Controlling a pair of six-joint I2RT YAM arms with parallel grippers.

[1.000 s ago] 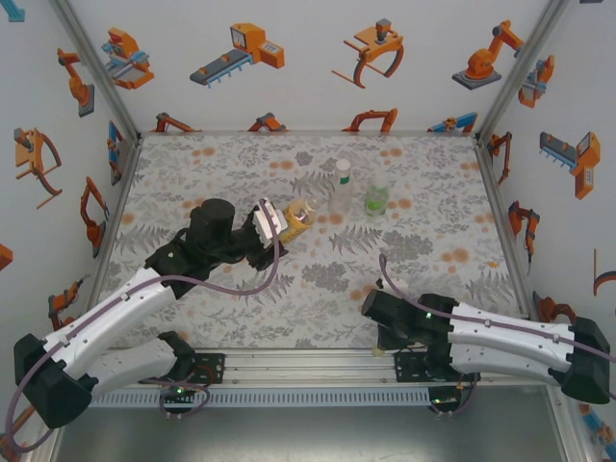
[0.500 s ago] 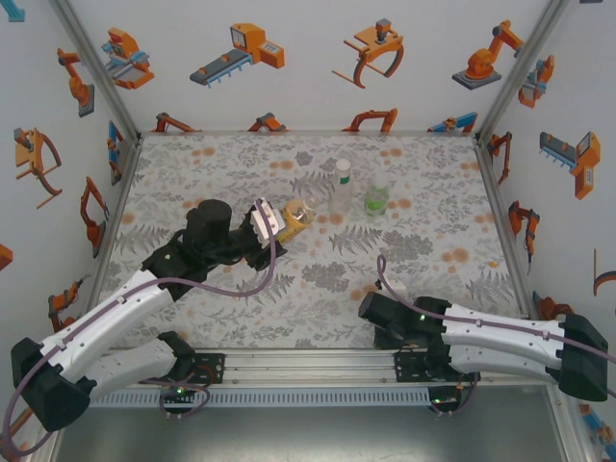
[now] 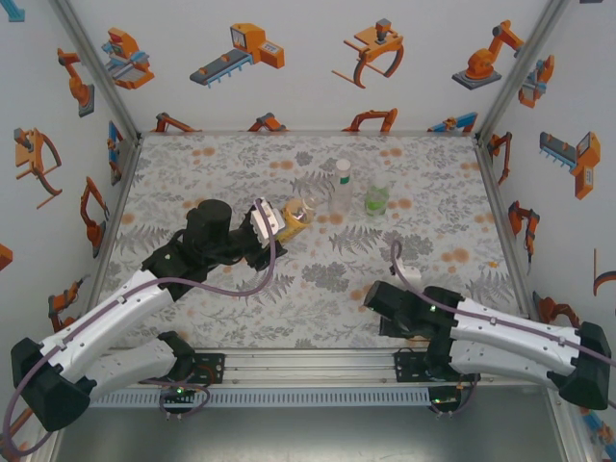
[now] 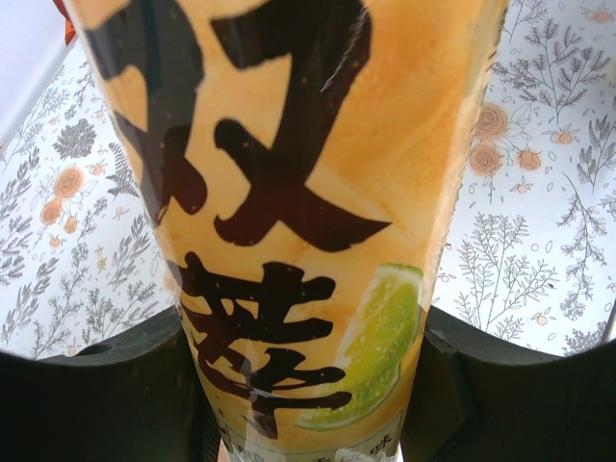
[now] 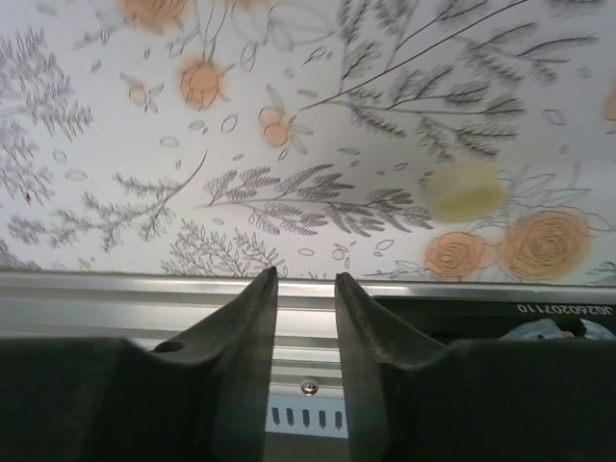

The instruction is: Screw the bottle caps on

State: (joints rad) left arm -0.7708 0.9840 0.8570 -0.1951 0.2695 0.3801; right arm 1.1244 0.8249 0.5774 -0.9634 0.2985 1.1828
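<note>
Now right end effector (image 5: 305, 281) narrowly parted; left end effector (image 3: 272, 222) still clamps bottle (image 4: 289, 192).

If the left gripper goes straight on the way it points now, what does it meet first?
Probably the slim colourless bottle: the left gripper, shut on the yellow-orange bottle, points toward it, though depth is unclear.

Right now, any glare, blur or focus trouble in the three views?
Top external: even light, sharp, faint shadows under the arms on the table. Left wrist: the yellow-orange bottle is very close, label print crisp, with small specular flecks; fingers underexposed. Right wrist: the pale yellow cap is soft, near fingers dark.
</note>
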